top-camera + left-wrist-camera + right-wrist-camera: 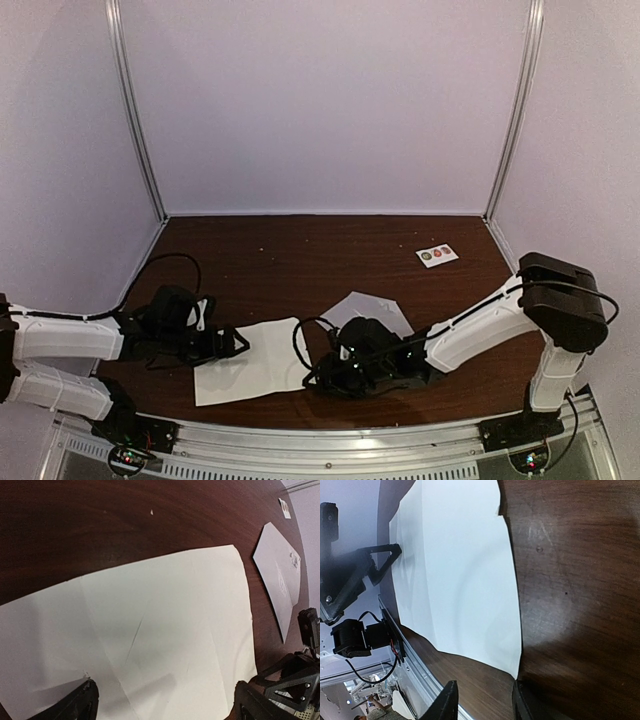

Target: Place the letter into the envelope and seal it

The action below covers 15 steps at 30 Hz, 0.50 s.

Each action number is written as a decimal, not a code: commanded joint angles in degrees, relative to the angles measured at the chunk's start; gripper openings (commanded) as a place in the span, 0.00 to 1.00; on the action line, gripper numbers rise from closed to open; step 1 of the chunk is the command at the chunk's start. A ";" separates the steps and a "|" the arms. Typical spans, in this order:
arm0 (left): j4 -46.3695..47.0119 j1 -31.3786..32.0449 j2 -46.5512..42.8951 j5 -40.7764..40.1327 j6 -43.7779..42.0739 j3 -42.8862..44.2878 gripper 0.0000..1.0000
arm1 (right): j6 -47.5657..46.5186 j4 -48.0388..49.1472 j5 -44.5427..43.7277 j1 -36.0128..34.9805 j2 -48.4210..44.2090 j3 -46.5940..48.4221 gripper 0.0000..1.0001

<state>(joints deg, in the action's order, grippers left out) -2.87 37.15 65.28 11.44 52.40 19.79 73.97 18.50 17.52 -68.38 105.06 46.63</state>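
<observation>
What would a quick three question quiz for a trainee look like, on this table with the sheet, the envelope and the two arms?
1. Short answer: which end effector sits nearer the envelope?
2. True or false: the left end effector stands open over the white sheet.
3. Multiple choice: what lies toward the far right of the table? A) a pen B) a small card of round stickers C) a stapler
Key: 1 the right end effector; 2 true; 3 B.
</observation>
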 commanded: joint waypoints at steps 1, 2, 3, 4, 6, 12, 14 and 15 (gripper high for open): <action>2.49 -0.32 0.74 1.82 -1.16 -1.07 0.96 | 2.36 1.33 -1.85 -0.78 1.39 1.68 0.37; 2.45 -0.32 0.92 2.00 -1.23 -1.15 0.96 | 2.63 1.24 -2.06 -0.81 1.55 1.77 0.36; 3.69 -0.32 1.03 2.14 -1.31 -1.27 0.96 | 2.81 1.27 -2.36 -0.87 1.63 1.79 0.36; 4.13 -0.32 1.07 2.13 -1.36 -1.38 0.96 | 2.96 1.21 -2.64 -0.88 1.76 1.80 0.36; 4.34 -0.32 0.96 2.20 -1.34 -1.72 0.96 | 3.22 1.12 -3.26 -0.88 2.10 1.87 0.36; 4.20 -0.32 0.02 2.23 -1.05 -2.51 0.96 | 4.79 0.04 -4.65 -0.88 3.26 2.07 0.30; 4.15 -0.32 -0.50 2.10 -0.86 -2.78 0.96 | 4.95 -1.68 -5.66 -0.88 2.54 2.02 0.30; 4.11 -0.32 -0.63 2.04 -0.79 -2.87 0.96 | 5.02 -2.82 -6.32 -0.90 1.88 1.91 0.31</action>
<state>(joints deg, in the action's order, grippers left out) 0.86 37.10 65.32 12.91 51.94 18.24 77.97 19.49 15.11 -68.95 107.07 48.14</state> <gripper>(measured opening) 0.959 0.302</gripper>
